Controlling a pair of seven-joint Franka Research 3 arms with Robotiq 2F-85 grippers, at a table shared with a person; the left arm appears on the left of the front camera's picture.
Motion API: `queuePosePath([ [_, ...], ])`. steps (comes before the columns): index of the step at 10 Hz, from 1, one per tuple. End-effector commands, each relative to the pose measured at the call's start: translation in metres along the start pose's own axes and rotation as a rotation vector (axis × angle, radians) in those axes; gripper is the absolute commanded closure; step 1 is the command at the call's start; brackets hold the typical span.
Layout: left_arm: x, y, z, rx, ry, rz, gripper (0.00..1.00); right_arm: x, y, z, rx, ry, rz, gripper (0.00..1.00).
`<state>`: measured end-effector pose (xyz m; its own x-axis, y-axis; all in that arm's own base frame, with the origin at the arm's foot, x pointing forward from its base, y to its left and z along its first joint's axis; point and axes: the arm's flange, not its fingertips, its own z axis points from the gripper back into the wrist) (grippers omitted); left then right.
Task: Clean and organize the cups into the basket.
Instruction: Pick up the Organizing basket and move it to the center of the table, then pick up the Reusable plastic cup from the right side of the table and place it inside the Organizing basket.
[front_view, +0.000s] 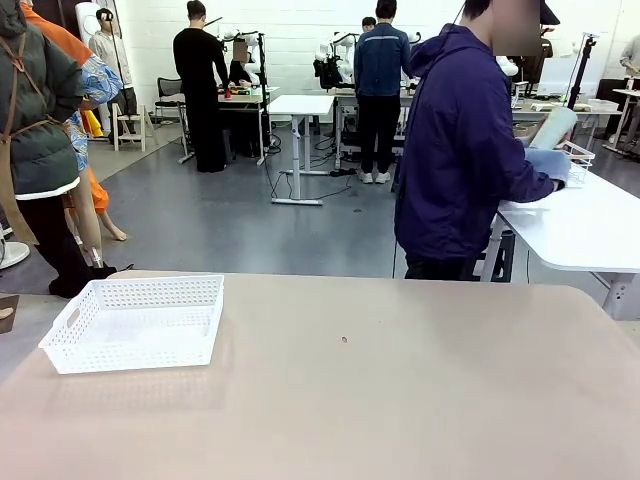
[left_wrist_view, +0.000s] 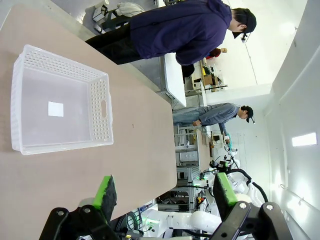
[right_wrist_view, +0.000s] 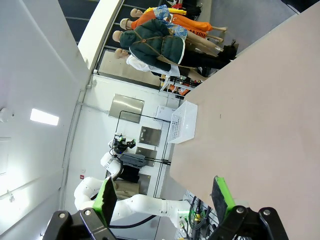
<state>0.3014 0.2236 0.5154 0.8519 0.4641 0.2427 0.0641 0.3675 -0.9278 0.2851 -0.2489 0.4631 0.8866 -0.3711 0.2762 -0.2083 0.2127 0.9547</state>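
The white lattice basket sits empty on the tan table, near its left edge. A person in a purple jacket stands at the far side, turned toward a white side table, and holds a pale cup tilted in gloved hands. In the left wrist view my left gripper hangs open above the table, with the basket ahead of it. My right gripper is open too, high over the table's other end, with the basket far off. Nothing is between either pair of fingers.
A white wire-frame basket stands on the side table next to the person's hands. A small dark speck lies mid-table. Other people and work tables fill the room behind.
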Motion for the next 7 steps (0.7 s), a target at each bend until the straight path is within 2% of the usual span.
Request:
queuePosePath([
  [1, 0.0007, -0.0005, -0.0004, -0.008, 0.004, -0.003, 0.0, 0.0013, 0.0011, 0.0014, 0.006, 0.0, 0.004, 0.0],
  [7, 0.0007, -0.0005, -0.0004, -0.008, 0.004, -0.003, 0.0, 0.0013, 0.0011, 0.0014, 0.006, 0.0, 0.004, 0.0],
])
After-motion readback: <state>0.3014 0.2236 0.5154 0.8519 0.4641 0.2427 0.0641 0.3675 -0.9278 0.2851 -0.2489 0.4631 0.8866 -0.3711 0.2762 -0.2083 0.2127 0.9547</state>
